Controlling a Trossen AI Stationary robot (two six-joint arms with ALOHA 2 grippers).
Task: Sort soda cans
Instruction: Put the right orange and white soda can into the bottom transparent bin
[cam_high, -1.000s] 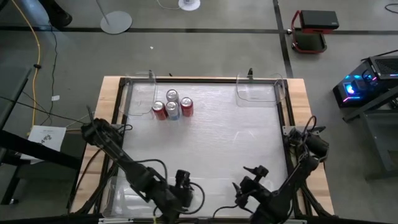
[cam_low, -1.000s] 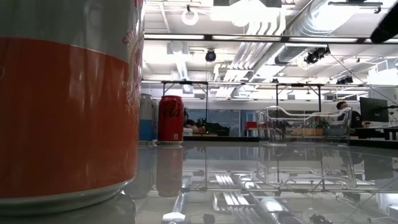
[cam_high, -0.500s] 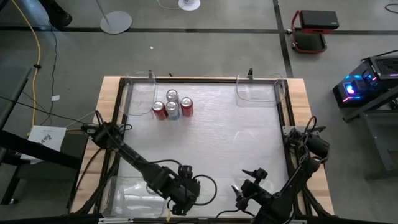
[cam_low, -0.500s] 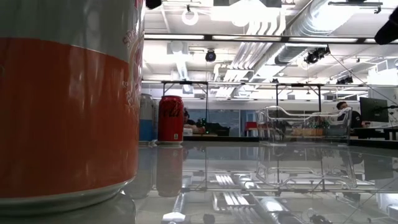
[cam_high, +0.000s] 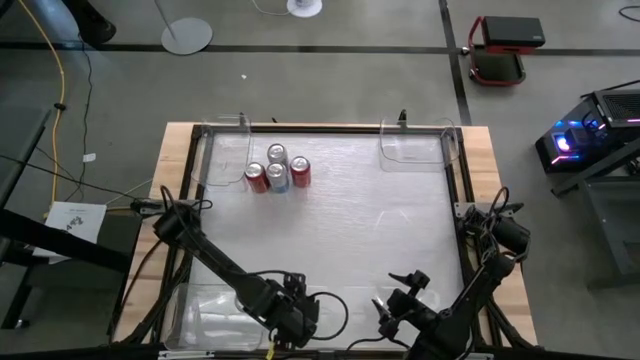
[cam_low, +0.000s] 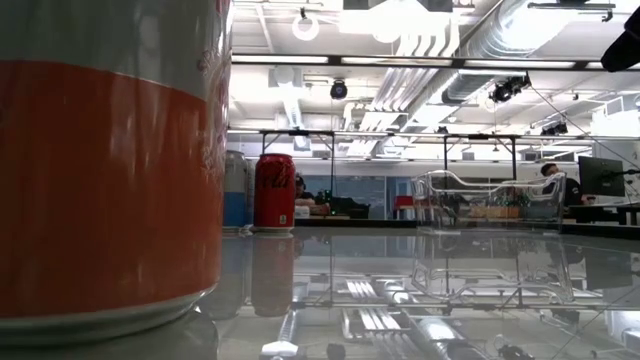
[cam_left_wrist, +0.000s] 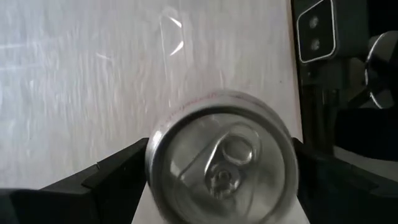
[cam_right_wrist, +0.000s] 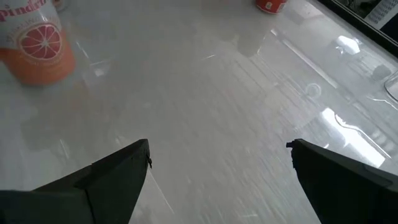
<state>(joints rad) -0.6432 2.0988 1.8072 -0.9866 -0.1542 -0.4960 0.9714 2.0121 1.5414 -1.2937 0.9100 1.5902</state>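
Observation:
An orange-and-silver can (cam_low: 110, 170) stands on the table's near edge; it also shows in the right wrist view (cam_right_wrist: 37, 43). My left gripper (cam_high: 290, 316) hangs over it, pointing down and open. In the left wrist view its fingers (cam_left_wrist: 118, 174) stand on either side of the can's silver top (cam_left_wrist: 221, 165). No finger shows beside the can's body in the low view. Several red and silver cans (cam_high: 276, 170) stand upright in a cluster at the far left. My right gripper (cam_high: 393, 305) is open and empty near the front edge.
Clear plastic bins stand at the far left (cam_high: 226, 145) and far right (cam_high: 415, 146); the right one shows in the low view (cam_low: 490, 200). Another clear bin (cam_high: 215, 305) lies at the near left. The white table middle (cam_high: 360, 220) is bare.
My left gripper has come down over the can, and its arm has stretched out lower and flatter. The cans have kept still.

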